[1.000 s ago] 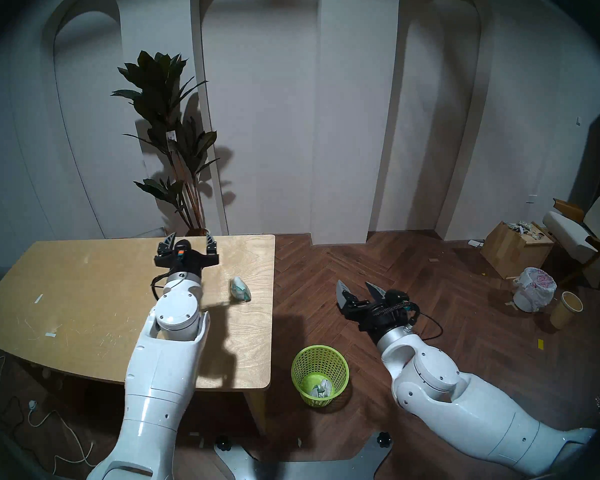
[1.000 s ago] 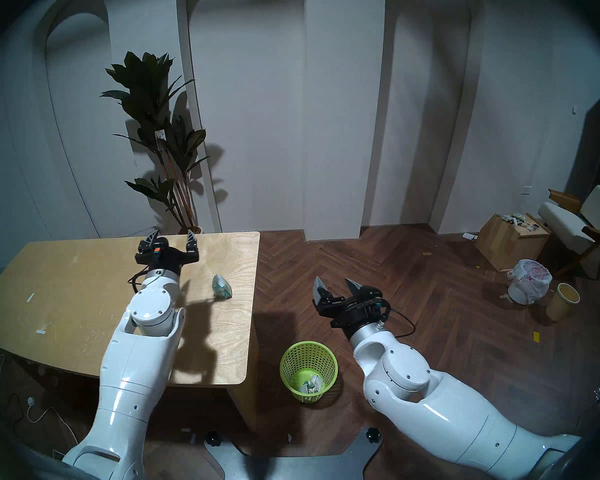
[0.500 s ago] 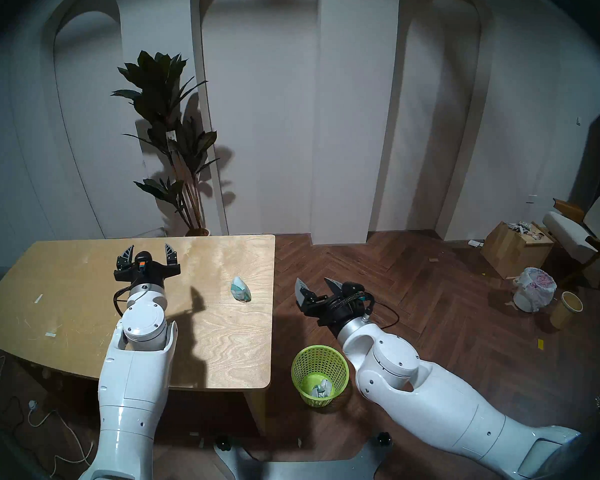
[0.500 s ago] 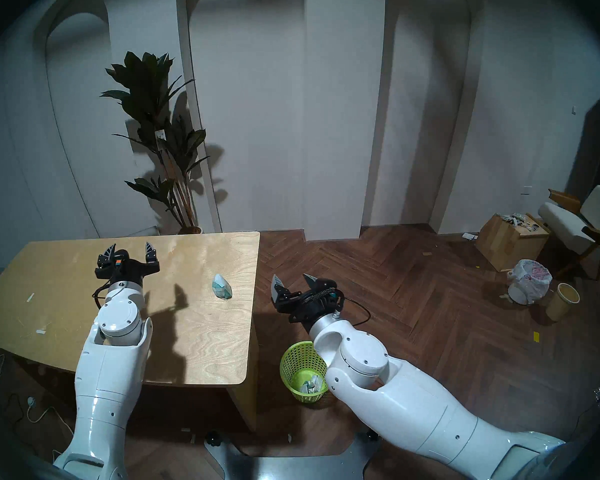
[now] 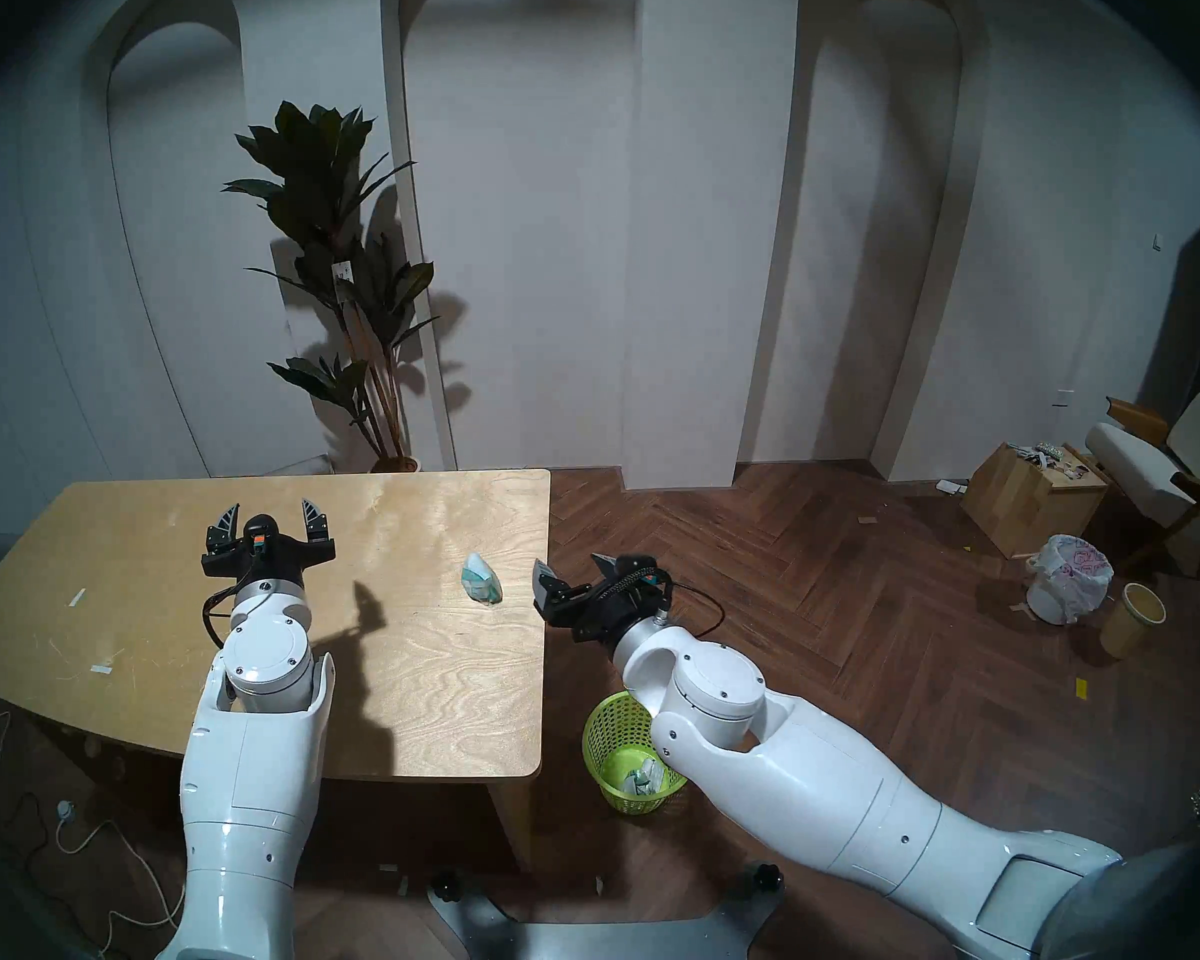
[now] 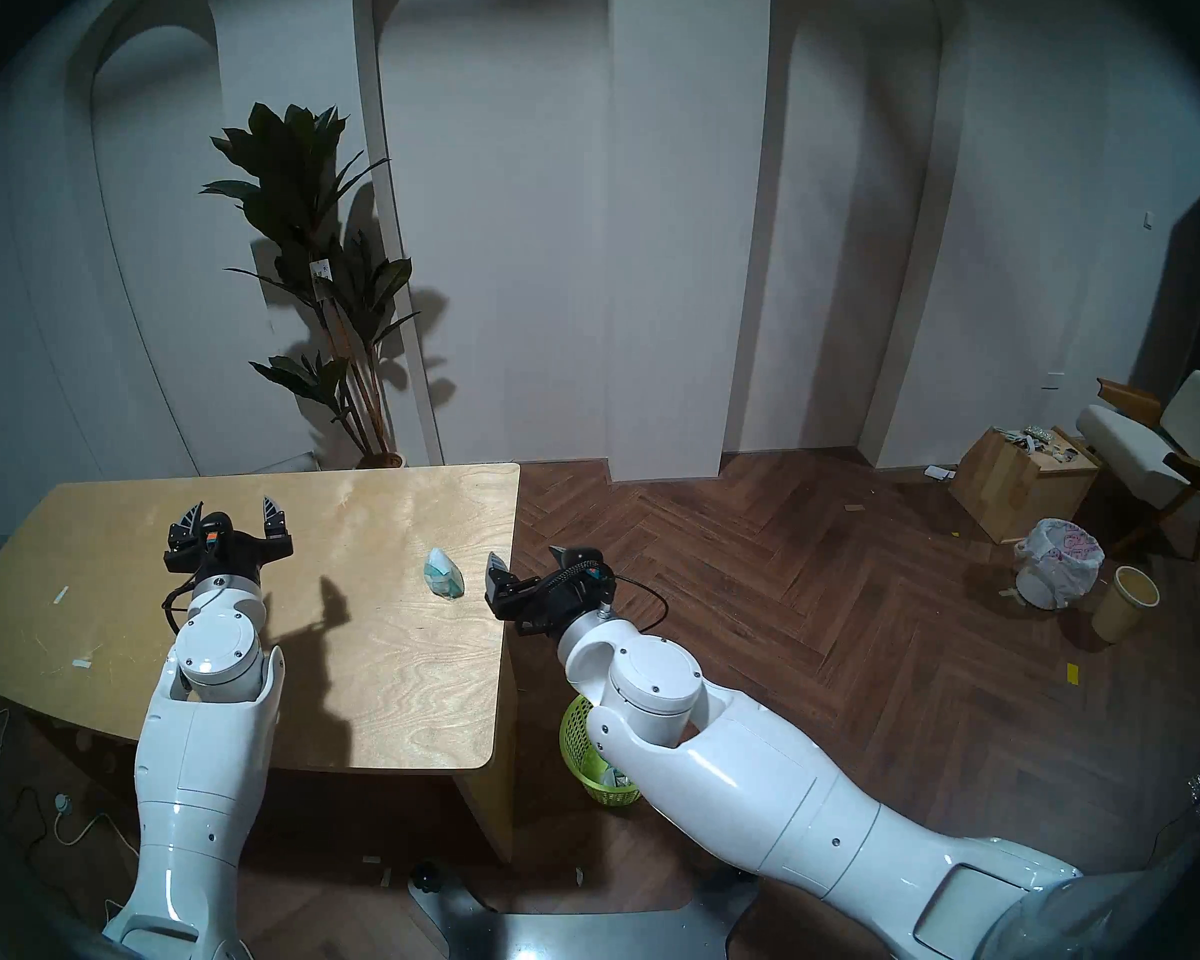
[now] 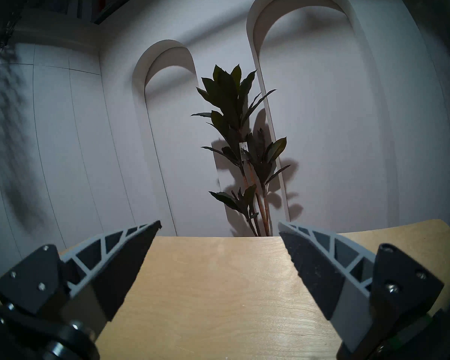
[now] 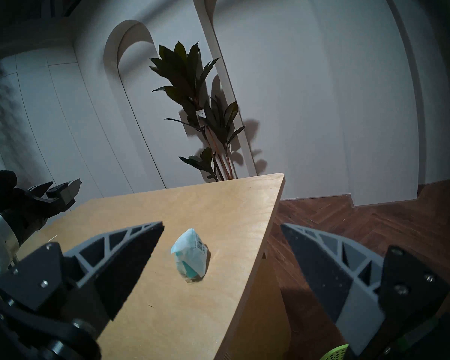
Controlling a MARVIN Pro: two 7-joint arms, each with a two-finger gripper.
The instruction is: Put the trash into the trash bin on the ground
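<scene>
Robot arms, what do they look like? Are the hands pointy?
Glossy white rounded shells, a silver wrist ring, then black. Each end effector, left and right, has two pointed grey fingers with triangle cut-outs and rough black pads. A black cable loops beside each wrist.

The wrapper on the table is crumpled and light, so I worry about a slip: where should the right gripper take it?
Across the puffy middle of the wrapper, probably from the table's right edge: the open right gripper already frames it.
</scene>
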